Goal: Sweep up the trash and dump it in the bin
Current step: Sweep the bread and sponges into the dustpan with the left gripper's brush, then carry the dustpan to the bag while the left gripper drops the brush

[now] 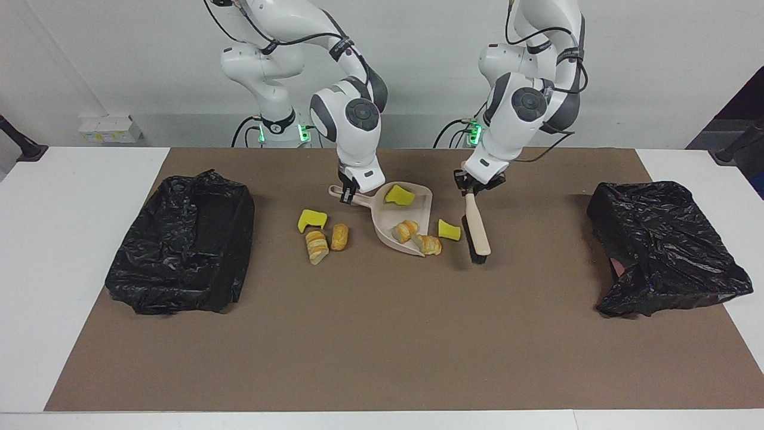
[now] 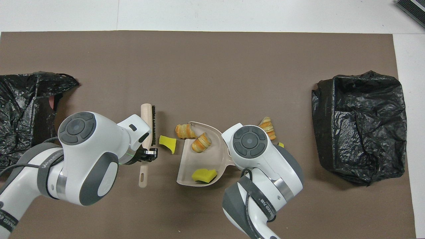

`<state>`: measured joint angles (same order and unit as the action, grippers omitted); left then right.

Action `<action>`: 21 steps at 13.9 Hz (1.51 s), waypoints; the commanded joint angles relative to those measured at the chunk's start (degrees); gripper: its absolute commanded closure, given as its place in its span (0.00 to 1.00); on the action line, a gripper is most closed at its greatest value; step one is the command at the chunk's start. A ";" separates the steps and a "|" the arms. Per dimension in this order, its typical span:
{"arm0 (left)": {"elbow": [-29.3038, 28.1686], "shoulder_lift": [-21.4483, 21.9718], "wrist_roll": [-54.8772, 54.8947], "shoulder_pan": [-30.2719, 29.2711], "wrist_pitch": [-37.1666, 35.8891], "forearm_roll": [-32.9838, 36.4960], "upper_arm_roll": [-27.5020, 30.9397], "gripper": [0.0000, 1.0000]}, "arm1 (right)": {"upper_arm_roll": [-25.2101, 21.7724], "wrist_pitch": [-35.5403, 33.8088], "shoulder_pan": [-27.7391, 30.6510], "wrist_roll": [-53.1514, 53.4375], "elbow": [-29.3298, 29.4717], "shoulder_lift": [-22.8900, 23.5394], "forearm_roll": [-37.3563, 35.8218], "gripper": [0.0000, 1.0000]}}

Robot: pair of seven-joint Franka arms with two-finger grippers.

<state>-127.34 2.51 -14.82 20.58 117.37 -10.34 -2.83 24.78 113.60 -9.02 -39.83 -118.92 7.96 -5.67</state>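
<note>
Over mat (image 1: 382,334) | left gripper (image 1: 476,190) clamps brush (image 1: 477,227) | right gripper (image 1: 348,194) clamps dustpan (image 1: 394,230)
</note>
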 commanded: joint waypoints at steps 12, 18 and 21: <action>-1.95 -2.15 7.70 14.14 4.09 0.94 -0.78 1.00 | 0.26 0.83 0.40 2.13 -1.67 -1.63 0.13 1.00; -1.50 -3.39 7.44 3.52 4.62 3.74 -0.60 1.00 | 0.09 0.14 0.93 1.08 -0.88 -2.07 0.05 1.00; -1.94 -2.51 4.55 -0.45 3.48 3.84 -0.60 1.00 | -3.05 -1.44 1.46 -1.46 -0.53 -6.71 0.22 1.00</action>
<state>-127.98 -1.62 -7.87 21.53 121.22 -7.46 -2.94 23.68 113.49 -8.54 -39.31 -118.84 5.87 -5.70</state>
